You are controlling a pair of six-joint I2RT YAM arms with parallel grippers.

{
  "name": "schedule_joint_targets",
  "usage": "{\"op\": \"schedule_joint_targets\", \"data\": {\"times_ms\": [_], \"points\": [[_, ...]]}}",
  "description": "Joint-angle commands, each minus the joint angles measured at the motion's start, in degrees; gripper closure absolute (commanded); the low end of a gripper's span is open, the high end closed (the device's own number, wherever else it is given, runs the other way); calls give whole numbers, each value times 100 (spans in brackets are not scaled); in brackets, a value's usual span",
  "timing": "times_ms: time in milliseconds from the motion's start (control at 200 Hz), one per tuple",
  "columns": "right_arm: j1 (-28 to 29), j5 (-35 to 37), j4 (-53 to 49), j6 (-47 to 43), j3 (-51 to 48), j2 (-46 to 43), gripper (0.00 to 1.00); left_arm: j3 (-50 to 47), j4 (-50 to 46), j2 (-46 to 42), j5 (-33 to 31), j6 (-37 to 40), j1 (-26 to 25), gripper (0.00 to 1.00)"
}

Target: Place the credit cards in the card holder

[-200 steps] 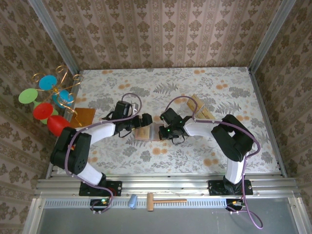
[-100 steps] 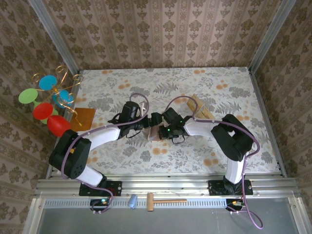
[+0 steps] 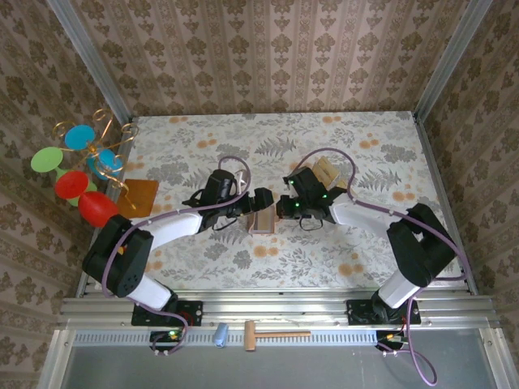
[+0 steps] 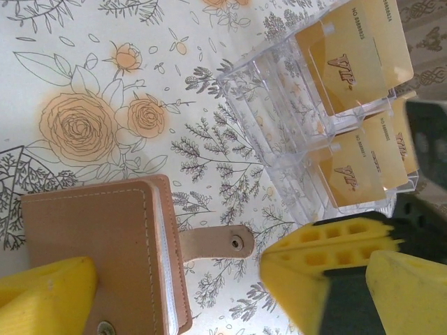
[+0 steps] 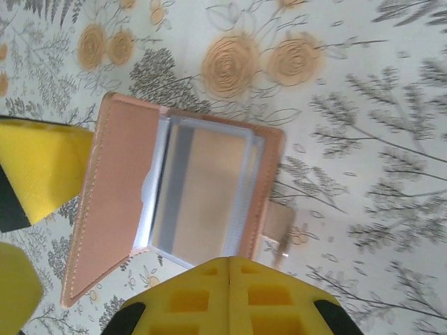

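Cards (image 4: 363, 52) with "VIP" lettering

The table (image 3: 357, 243), covered in a pale print of orange roses and grey leaves, is carrying three things directly on its surface. The card holder (image 3: 262, 221) is sitting near the middle with its cover part-open and its snap strap (image 4: 213, 244) lying out on the cloth. A clear plastic stand (image 3: 328, 174) holding tan-gold credit cards (image 4: 356, 59) is resting near it, farther back and to the right, while a flat orange-brown board (image 3: 139, 194) is lying well apart at the left edge.
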Motion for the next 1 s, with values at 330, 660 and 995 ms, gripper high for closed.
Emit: {"op": "schedule_joint_targets", "data": {"times_ms": [330,660,995], "points": [[-610,474,-616,176,-786,-937,81,287,209,648,-539,-213,-736,0],[-618,382,-775,120,-1014,-1364,68,50,86,1095,-1531,-393,-1145,0],[-601,-74,-671,-108,-1056,-1660,68,714,-455,667,-1056,122,-976,0]]}}
